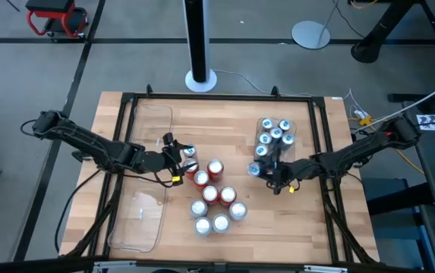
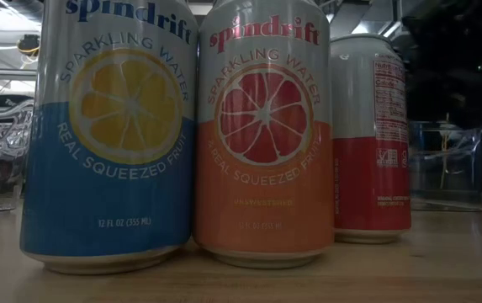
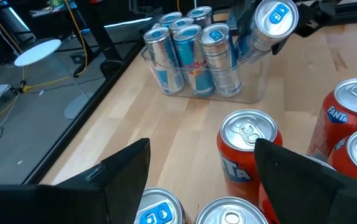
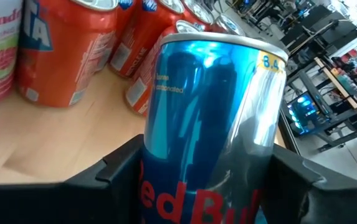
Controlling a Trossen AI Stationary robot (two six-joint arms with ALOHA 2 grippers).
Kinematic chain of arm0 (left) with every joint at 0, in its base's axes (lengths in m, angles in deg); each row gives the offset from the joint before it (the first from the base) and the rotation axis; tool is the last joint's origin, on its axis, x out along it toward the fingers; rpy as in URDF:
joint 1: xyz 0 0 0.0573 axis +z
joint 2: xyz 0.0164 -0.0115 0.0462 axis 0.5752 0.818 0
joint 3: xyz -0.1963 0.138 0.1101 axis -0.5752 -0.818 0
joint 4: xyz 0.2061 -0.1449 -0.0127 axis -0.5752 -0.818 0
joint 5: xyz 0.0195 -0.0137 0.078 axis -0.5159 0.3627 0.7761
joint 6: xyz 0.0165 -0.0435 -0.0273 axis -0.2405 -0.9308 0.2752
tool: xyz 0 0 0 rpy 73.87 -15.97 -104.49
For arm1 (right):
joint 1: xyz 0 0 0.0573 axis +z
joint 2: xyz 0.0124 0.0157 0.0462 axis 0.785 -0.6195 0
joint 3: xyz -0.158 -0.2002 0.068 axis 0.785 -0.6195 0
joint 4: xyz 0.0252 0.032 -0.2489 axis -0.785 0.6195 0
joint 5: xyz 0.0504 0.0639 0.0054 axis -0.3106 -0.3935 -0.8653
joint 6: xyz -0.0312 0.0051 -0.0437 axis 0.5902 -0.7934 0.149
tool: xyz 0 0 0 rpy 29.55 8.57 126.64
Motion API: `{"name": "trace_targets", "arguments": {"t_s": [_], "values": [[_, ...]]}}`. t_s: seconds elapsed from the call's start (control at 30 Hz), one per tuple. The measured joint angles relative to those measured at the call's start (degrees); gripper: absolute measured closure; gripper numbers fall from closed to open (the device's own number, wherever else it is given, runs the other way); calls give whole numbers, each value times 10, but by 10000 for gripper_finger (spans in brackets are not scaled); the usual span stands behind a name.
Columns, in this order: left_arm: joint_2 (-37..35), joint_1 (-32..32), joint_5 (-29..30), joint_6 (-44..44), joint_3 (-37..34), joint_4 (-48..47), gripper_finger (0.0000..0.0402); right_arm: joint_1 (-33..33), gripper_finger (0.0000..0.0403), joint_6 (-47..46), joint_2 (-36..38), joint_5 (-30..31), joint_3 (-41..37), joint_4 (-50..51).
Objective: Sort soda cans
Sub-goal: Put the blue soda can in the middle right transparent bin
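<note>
Several soda cans, red (image 1: pixel 215 168) and silver-topped (image 1: pixel 220 223), stand on their bases in a cluster at mid-table. Up close, the low view shows a blue one (image 2: pixel 110 135) and an orange one (image 2: pixel 262 135). Several blue cans stand in a clear tray (image 1: pixel 297 129) at the right. My right gripper (image 1: pixel 272 176) is shut on a blue can (image 4: pixel 215 112) just left of that tray. At the cluster's left edge my left gripper (image 1: pixel 179 161) is open over a blue-tabbed can (image 3: pixel 158 213). Whether it touches that can, I cannot tell. My right gripper pinches the blue can's body (image 4: pixel 159 158) between its two fingers, one on each side, lying across the can. The fingers come from the table's right side, slanting a little downward. Seen from the left wrist, the can (image 3: pixel 271 22) is tilted, its top toward the cluster.
A second clear tray (image 1: pixel 145 182), with nothing in it, lies along the table's left side under the left arm. A black frame rail (image 1: pixel 217 97) runs round the tabletop. Bare wood shows between the cluster and the right tray.
</note>
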Motion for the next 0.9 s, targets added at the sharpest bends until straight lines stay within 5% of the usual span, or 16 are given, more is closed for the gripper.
{"name": "trace_targets", "arguments": {"t_s": [0.27, 0.6, 0.9], "values": [[0, 0, 0, -1, 0, -3, 124, 1, 159, 8, 31, -6, 0, 5], [0, 4, 0, -33, 0, 10, 124, 1, 159, 1, 229, 26, 0, 231], [9, 20, -23, -46, 0, 27, 124, 1, 159, -3, 310, 51, -5, 332]]}}
